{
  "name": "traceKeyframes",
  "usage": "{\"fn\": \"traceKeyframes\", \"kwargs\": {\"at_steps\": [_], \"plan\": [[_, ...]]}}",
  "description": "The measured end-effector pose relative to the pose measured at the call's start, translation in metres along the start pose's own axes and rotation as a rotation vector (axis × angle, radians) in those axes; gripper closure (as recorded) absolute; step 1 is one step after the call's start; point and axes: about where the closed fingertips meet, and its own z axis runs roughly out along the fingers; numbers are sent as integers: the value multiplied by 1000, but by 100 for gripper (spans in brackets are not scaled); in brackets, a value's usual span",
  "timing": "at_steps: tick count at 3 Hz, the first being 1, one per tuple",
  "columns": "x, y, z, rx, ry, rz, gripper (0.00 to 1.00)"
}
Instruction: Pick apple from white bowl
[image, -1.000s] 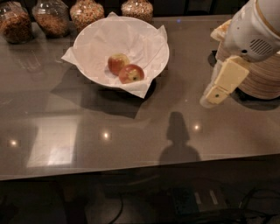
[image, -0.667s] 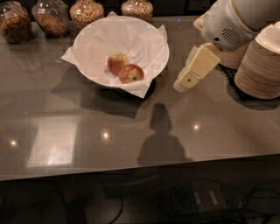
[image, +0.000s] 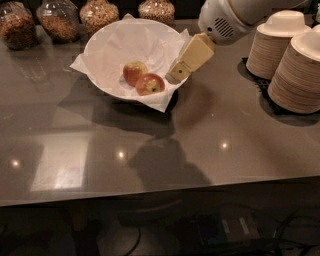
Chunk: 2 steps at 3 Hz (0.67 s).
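Note:
The white bowl (image: 105, 45), lined with crinkled white paper, stands at the back middle of the dark counter. Two apples lie in it side by side. The red apple (image: 149, 84) with a yellow-green patch lies at the front right. An orange-red apple (image: 133, 71) with a paler top lies just behind and left of it. My gripper (image: 176, 74), cream-coloured on a white arm, reaches in from the upper right. Its tip hangs over the bowl's right rim, a short way right of the red apple and not touching it.
Several glass jars of dry food (image: 99, 12) line the back edge behind the bowl. Two stacks of tan paper bowls (image: 297, 70) stand on a black mat at the right. The counter's front edge (image: 160, 192) runs across the lower part of the view.
The gripper has moved left from in front of the paper-bowl stacks to the right rim of the white bowl. The apples have not moved.

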Motion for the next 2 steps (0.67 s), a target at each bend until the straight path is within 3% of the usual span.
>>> {"fn": "traceKeyframes", "kwargs": {"at_steps": [2], "plan": [[-28, -14, 71, -21, 48, 83, 0]]}}
